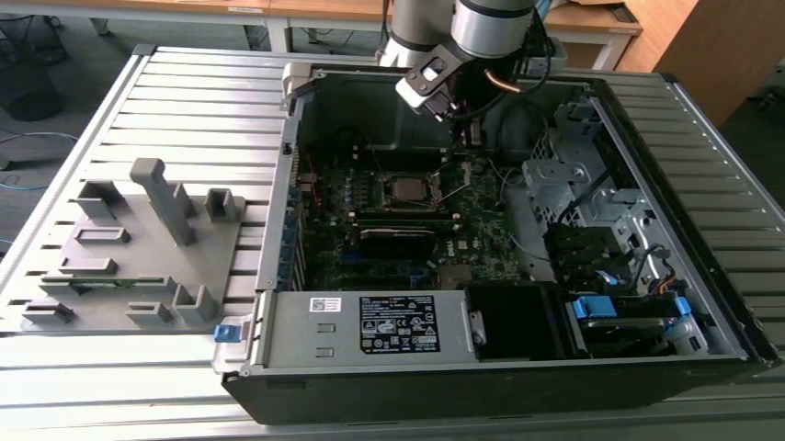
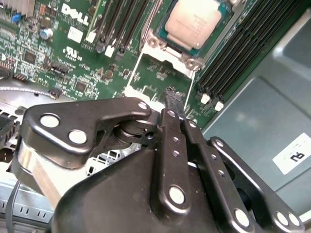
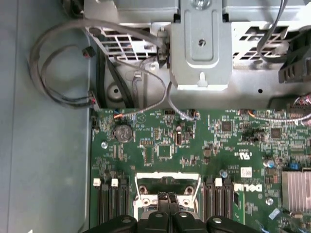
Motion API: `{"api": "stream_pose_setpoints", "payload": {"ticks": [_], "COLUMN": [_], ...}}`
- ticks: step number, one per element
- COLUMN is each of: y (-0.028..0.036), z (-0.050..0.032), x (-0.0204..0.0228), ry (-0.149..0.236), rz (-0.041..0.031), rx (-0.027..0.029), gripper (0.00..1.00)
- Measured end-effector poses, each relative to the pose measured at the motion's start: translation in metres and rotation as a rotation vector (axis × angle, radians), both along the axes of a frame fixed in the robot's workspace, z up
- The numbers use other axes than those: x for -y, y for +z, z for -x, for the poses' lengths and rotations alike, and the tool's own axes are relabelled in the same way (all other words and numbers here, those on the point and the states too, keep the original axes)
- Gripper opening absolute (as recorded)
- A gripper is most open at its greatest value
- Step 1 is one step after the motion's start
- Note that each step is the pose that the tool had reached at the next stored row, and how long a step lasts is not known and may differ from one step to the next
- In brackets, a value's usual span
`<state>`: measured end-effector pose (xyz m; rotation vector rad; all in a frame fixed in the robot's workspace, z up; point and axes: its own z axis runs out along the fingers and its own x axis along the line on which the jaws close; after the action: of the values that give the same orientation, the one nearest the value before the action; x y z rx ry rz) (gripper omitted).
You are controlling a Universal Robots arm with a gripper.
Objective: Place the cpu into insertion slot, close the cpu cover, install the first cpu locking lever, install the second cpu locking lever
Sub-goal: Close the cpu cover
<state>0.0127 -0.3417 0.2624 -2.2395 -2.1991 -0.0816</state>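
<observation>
Gripper (image 3: 167,196), fingers pinched together, sat at the edge of the open cpu cover (image 3: 167,176), long black slots (image 3: 104,208) flanking closely.

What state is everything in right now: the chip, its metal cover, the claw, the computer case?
cpu: seated in the insertion slot, uncovered.
cpu cover: open, not over the cpu.
gripper: shut, tips at the cpu cover's edge.
computer case: side open, board exposed.
</observation>
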Motion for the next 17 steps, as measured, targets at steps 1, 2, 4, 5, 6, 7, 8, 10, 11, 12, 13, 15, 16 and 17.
{"api": "stream_pose_setpoints", "payload": {"ticks": [1,2,4,5,6,7,8,10,11,12,13,15,16,17], "y": [-0.0001,-0.0001,-0.0001,-0.0001,-0.0002,-0.0002,-0.0002,-0.0003,-0.0003,-0.0003,-0.0003,-0.0004,-0.0004,-0.0004], "z": [-0.0019,-0.0039,-0.0079,-0.0099,-0.0120,-0.0141,-0.0164,-0.0207,-0.0227,-0.0247,-0.0266,-0.0305,-0.0321,-0.0335], "x": [0.0000,0.0000,0.0000,0.0000,0.0000,0.0000,0.0000,0.0000,0.0000,0.0000,0.0000,0.0000,0.0000,0.0000], "ry": [0.000,0.000,0.000,0.000,0.000,0.000,0.000,0.000,0.000,0.000,0.000,0.000,0.000,0.000], "rz": [-0.0001,-0.0001,-0.0001,-0.0001,-0.0001,-0.0001,-0.0001,-0.0001,-0.0001,-0.0001,-0.0001,0.0000,0.0000,-0.0001], "rx": [0.0001,0.0001,0.0001,0.0001,0.0000,0.0000,0.0001,0.0001,0.0001,0.0000,0.0001,0.0000,0.0000,0.0000], "gripper": [0.11,0.11,0.11,0.11,0.11,0.11,0.11,0.11,0.11,0.11,0.11,0.11,0.11,0.11]}}
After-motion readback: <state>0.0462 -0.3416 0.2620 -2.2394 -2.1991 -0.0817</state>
